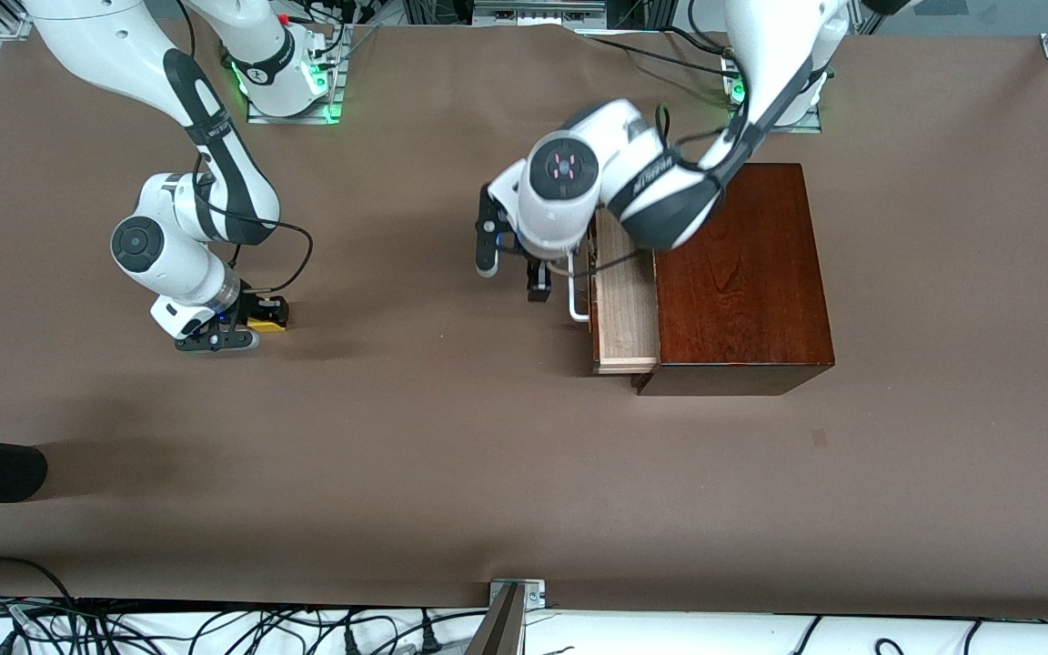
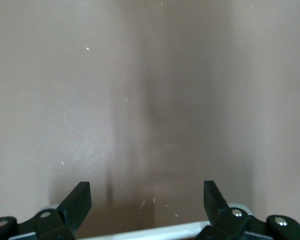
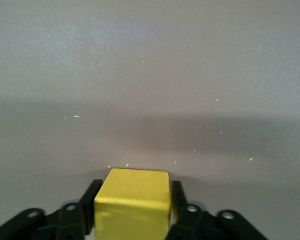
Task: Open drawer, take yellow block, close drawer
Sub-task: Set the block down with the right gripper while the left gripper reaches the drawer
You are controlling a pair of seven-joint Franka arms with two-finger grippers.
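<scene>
The dark reddish-brown glossy wooden box [image 1: 742,277] stands on the brown paper-covered surface [image 1: 451,455] toward the left arm's end, its pale-wood sliding drawer [image 1: 622,296] pulled partway out toward the right arm's end. The left pincer [image 1: 513,277] hangs spread just beside the drawer's white U-shaped bar handle [image 1: 576,296]. Well apart, at the right arm's end, the right pincer [image 1: 237,329] opens around the small yellow cube block [image 3: 133,207] low at the surface.

White arms [image 1: 215,109], black joints, black claws [image 3: 132,210].
</scene>
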